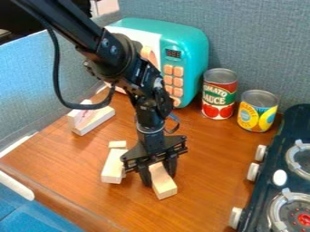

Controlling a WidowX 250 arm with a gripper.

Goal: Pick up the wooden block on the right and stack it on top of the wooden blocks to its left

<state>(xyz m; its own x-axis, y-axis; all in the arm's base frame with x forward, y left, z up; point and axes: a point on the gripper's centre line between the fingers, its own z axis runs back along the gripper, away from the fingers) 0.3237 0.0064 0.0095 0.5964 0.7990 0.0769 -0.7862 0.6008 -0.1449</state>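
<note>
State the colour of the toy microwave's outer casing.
The casing is teal, best seen in the camera view.

The claw is at a wooden block on the bench, beside two other blocks; toward the back edge stand a teal toy microwave and two cans.

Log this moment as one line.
end effector: black, half open at pale rectangular wooden block | beside: another pale wooden block | behind: teal-and-white boxy toy microwave | surface: brown wood tabletop
</note>
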